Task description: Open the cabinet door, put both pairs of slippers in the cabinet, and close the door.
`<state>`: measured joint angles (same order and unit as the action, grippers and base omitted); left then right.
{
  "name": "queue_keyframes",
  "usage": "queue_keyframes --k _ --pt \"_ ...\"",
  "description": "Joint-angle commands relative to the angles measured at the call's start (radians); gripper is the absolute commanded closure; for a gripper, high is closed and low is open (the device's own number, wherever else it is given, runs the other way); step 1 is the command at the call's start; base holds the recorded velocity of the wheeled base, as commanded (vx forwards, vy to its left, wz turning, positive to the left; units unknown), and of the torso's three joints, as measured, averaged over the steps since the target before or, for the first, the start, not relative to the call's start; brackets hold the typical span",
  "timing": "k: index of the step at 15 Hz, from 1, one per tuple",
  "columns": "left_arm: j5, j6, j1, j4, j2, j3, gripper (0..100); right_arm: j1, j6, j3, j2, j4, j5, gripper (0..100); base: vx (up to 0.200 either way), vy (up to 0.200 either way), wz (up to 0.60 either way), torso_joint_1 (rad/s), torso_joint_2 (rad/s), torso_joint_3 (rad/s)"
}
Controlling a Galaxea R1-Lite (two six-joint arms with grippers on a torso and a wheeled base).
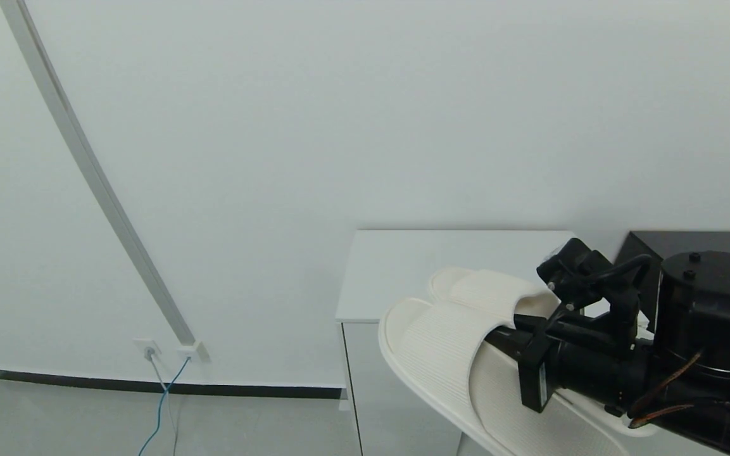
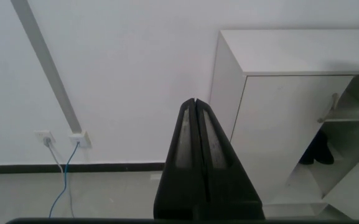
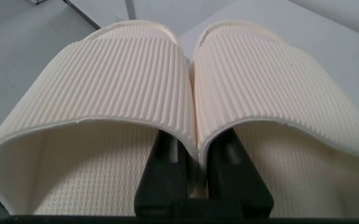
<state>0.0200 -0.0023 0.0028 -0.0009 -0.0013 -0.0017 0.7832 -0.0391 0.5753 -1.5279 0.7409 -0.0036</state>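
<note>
A pair of cream ribbed slippers [image 1: 440,354] hangs in the air just in front of the white cabinet [image 1: 453,266]. My right gripper [image 1: 505,335] is shut on them. In the right wrist view its black fingers [image 3: 167,152] pinch the two inner strap edges together, so both slippers [image 3: 123,81] sit side by side on my right gripper [image 3: 195,149]. My left gripper [image 2: 195,112] is shut on nothing and points at the wall left of the cabinet [image 2: 291,53]. The cabinet door [image 2: 279,137] stands open, showing white shelves [image 2: 353,115] and a dark item [image 2: 319,152] inside.
A grey cable duct [image 1: 86,164] runs slantwise down the white wall to two sockets [image 1: 168,350] with cables hanging to the floor. A black surface [image 1: 694,242] adjoins the cabinet on the right. Bare grey floor [image 1: 54,418] lies left of the cabinet.
</note>
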Motion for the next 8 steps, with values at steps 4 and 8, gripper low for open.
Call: queue_keyframes --k 4,8 --pt "0.000 -0.001 0.000 -0.001 0.001 0.000 100 0.001 -0.001 0.000 -0.015 0.002 -0.001 100 0.000 0.000 0.00 0.000 0.00 0.000" --pt "0.000 -0.001 0.000 -0.001 0.001 0.000 100 0.001 -0.001 0.000 -0.020 0.003 -0.003 100 0.000 0.000 0.00 0.000 0.00 0.000"
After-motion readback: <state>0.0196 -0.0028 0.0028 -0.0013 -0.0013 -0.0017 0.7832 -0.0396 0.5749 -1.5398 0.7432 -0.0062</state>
